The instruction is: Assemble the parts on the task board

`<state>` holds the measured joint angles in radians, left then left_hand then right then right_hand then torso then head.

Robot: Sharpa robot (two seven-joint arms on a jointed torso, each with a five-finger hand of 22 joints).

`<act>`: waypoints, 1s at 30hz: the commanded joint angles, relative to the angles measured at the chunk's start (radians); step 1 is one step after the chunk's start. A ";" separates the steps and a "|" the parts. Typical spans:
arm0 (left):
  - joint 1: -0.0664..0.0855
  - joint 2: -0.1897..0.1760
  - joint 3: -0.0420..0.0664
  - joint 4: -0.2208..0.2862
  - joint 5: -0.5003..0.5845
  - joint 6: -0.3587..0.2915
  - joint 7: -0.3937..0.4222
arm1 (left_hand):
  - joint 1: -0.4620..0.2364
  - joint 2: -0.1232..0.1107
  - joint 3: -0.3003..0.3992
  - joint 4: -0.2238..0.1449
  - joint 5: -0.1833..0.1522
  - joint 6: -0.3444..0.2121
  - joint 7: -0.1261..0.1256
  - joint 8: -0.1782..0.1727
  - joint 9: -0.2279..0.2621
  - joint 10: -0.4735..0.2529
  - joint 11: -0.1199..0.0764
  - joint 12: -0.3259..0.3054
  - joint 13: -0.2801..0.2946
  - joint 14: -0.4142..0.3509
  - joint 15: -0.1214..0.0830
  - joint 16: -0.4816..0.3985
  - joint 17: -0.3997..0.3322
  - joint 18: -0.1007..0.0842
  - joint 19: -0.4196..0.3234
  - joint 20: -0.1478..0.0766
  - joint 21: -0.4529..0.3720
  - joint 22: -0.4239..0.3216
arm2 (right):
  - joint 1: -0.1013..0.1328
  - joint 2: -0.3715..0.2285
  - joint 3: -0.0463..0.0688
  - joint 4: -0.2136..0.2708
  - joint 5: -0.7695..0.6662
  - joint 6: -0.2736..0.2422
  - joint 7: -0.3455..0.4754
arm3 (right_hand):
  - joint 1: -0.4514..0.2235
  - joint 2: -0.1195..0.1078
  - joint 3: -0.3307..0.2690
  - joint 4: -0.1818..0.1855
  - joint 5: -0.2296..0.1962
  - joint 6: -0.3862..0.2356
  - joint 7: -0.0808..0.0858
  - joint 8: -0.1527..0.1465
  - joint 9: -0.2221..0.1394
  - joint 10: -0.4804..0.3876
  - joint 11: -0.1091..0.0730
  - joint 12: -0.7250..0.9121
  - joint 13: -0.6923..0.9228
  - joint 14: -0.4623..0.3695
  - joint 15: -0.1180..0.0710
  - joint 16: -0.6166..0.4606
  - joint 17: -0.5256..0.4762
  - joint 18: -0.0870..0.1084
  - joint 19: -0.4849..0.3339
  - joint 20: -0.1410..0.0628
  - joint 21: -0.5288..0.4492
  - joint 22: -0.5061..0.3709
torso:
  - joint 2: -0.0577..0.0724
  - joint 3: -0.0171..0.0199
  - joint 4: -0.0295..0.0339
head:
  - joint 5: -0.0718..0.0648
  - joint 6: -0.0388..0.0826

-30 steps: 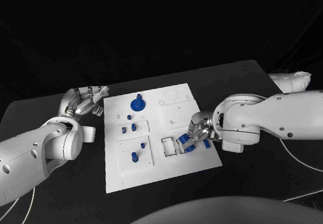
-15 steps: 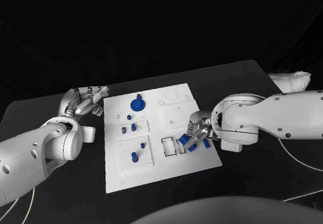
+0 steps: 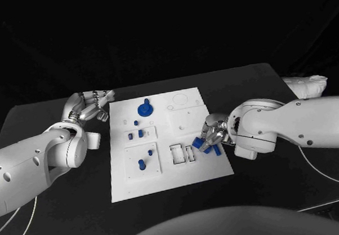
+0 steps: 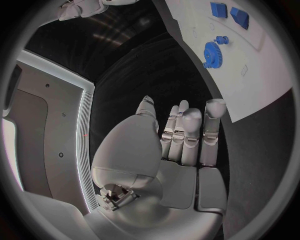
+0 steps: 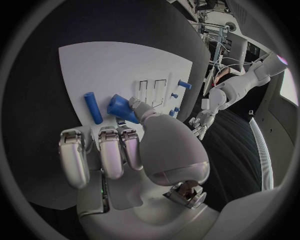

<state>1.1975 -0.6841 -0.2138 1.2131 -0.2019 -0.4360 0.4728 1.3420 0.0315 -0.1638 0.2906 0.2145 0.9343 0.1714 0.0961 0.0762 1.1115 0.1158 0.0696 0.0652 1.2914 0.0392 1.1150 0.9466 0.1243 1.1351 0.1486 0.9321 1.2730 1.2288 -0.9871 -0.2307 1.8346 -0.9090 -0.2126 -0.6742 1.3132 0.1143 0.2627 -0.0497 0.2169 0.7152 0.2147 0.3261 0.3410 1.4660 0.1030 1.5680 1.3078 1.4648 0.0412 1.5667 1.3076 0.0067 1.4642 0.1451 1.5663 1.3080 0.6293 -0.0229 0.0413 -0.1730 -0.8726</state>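
At the board's 4 o'clock corner: the right hand (image 3: 213, 135) had lifted back from the two slots (image 3: 182, 153) toward 3 o'clock, a blue part (image 5: 121, 109) pinched between thumb and a finger.
Right hand state: closed on that part, with the other fingers (image 5: 100, 150) curled in side by side; its wrist view showed the part's broad end at the thumb tip.
Change from earlier: a second ago the hand and its blue part lay low over the slots; by now both sat clear of them, and the slots showed as bare outlines.
Loose part: a blue bar (image 5: 92, 107) lay flat on the board (image 3: 168, 177) just beside the held part, toward 4 o'clock in the head view.
Meaning for the task: I judged the part not yet seated; the draw-back looked like a re-aim or a re-grip before another try, though I could not tell which.
Left hand: the left hand (image 3: 90, 105) hovered at the board's 10 o'clock corner above the bench (image 3: 58, 220), fingers straight and pressed together, holding nothing, as in the earlier frames.
Seated parts: the blue gear (image 3: 145, 109) at 12 o'clock and the small blue pieces (image 3: 135, 135) at 9 o'clock had not moved.
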 commanded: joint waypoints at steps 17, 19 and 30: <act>0.001 0.004 0.000 0.000 -0.005 0.017 0.004 | -0.002 0.008 -0.006 0.002 0.003 -0.005 -0.003 0.003 0.001 0.002 -0.006 0.002 0.002 -0.006 0.001 -0.006 -0.002 0.012 -0.005 0.002 -0.005 0.001 | 0.000 -0.039 -0.005 0.024 0.331 -0.094 0.118 | -0.010 -0.004 0.019 0.006 -0.014 0.149 -0.055 -0.027 -0.011 0.105 -0.013 0.003 0.263 0.106 -0.011 0.004 0.263 -0.007 0.107 -0.007 0.004 0.263 | 0.002 0.0001 0.0004 | 0.004 0.000; 0.001 0.004 0.000 0.000 -0.005 0.018 0.004 | -0.002 0.008 -0.006 0.002 0.003 -0.005 -0.003 0.003 0.001 0.002 -0.006 0.002 0.002 -0.006 0.001 -0.006 -0.002 0.012 -0.005 0.002 -0.005 0.001 | 0.001 -0.037 -0.005 0.024 0.374 -0.093 0.138 | -0.019 -0.006 0.018 0.012 -0.015 0.154 -0.056 -0.032 -0.013 0.105 -0.013 0.003 0.263 0.106 -0.012 0.004 0.263 -0.007 0.107 -0.007 0.004 0.263 | 0.002 0.0001 0.0003 | 0.005 0.000; 0.001 0.006 0.000 0.000 -0.005 0.019 0.003 | -0.002 0.008 -0.006 0.002 0.003 -0.005 -0.003 0.003 0.001 0.002 -0.006 0.002 0.002 -0.006 0.001 -0.006 -0.002 0.012 -0.005 0.002 -0.005 0.001 | 0.005 -0.012 -0.005 0.016 0.552 -0.102 0.226 | -0.078 -0.029 -0.017 0.064 -0.021 0.176 -0.059 -0.065 -0.029 0.105 -0.017 0.003 0.263 0.106 -0.015 0.004 0.263 -0.007 0.107 -0.011 0.004 0.263 | 0.000 -0.0004 0.0004 | 0.005 0.000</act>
<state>1.1974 -0.6806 -0.2140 1.2112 -0.2030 -0.4332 0.4706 1.3420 0.0315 -0.1638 0.2906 0.2145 0.9343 0.1714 0.0960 0.0762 1.1115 0.1158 0.0696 0.0652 1.2914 0.0392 1.1150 0.9466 0.1243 1.1351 0.1486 0.9322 1.2731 1.2336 -1.0030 -0.2353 1.8516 -0.4449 -0.3114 -0.5047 1.2452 0.0840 0.2469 0.0088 0.1993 0.7845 0.2240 0.2652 0.3140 1.4662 0.0959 1.5681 1.3078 1.4649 0.0337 1.5667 1.3074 0.0066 1.4681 0.1412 1.5663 1.3076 0.6304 -0.0232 0.0411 -0.1661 -0.8726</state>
